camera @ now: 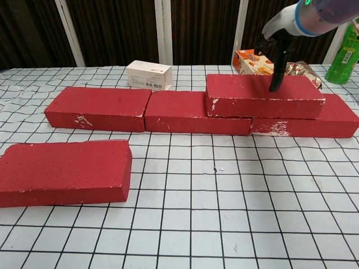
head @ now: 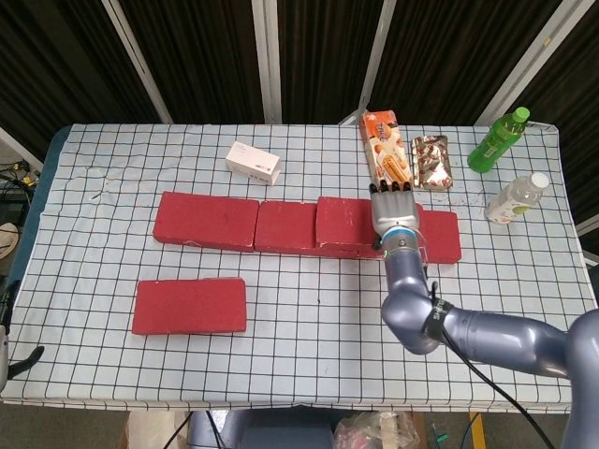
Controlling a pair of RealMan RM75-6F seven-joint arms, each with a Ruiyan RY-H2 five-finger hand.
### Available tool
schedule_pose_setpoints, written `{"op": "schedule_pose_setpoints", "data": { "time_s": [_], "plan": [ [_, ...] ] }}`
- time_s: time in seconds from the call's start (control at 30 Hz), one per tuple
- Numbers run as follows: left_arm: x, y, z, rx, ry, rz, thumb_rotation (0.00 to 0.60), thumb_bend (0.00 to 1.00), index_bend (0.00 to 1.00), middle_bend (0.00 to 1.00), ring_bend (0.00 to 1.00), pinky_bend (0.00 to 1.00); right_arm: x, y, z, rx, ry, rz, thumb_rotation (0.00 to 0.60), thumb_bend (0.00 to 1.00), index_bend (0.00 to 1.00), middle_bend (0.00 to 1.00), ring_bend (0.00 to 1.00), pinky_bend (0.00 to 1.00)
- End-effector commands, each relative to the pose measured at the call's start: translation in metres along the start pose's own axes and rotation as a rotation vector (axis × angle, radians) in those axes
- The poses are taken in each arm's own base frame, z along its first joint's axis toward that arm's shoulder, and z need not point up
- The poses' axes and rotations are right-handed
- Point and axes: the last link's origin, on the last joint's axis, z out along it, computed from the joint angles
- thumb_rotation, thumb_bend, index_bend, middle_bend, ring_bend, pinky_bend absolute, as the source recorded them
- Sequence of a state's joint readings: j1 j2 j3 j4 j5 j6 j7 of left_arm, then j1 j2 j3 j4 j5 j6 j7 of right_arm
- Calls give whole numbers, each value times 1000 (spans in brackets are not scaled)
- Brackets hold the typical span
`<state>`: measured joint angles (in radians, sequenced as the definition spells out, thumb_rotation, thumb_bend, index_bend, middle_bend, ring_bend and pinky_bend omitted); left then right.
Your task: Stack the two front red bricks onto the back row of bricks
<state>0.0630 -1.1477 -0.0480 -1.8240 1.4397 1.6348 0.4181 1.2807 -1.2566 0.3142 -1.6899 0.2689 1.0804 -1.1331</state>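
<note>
The right hand (head: 392, 208) hides part of the stacked brick (head: 348, 224); the left hand is seen only at the head view's left edge.

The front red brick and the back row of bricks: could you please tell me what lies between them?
Only bare checked tablecloth separates the front red brick from the back row, clearest in the chest view.

Both views are evenly and brightly lit from overhead, with the dark curtains behind left nearly black. Shadows are soft and short: a thin dark band runs under the front edge of the bricks (camera: 196, 112) in the chest view. The checked table (head: 309, 327) shows no harsh glare (only a mild sheen on the arm's metal). Focus is sharp throughout, with slight bending of grid lines near the chest view's edges.
</note>
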Motion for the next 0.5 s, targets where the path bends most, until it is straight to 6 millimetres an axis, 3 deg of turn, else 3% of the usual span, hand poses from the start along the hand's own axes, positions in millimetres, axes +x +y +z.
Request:
{"op": "schedule_pose_setpoints", "data": {
  "time_s": [0.03,0.13,0.17,0.2,0.3,0.5],
  "plan": [
    [0,1,-1,-9,-2,-4,600,0,59,0,34,217,3,49,-31,-23,57,10,600,153,66,0,0,0],
    [2,1,-3,-18,1,-12,600,0,59,0,34,217,-5,83,-56,-4,120,61,600,154,66,0,0,0],
    [3,2,-3,-34,12,-21,600,0,59,0,34,217,-20,119,-77,-21,166,152,600,154,66,0,0,0],
    [3,3,-3,-42,14,-22,600,0,58,0,34,217,-30,134,-87,-1,205,187,600,153,66,0,0,0],
    [3,4,-3,-63,19,-22,600,0,58,0,34,217,-50,162,-101,45,288,242,600,154,66,0,0,0],
    [2,8,1,-137,43,-43,600,0,58,0,34,225,-89,199,-120,98,374,311,600,154,66,0,0,0]
  ]
}}
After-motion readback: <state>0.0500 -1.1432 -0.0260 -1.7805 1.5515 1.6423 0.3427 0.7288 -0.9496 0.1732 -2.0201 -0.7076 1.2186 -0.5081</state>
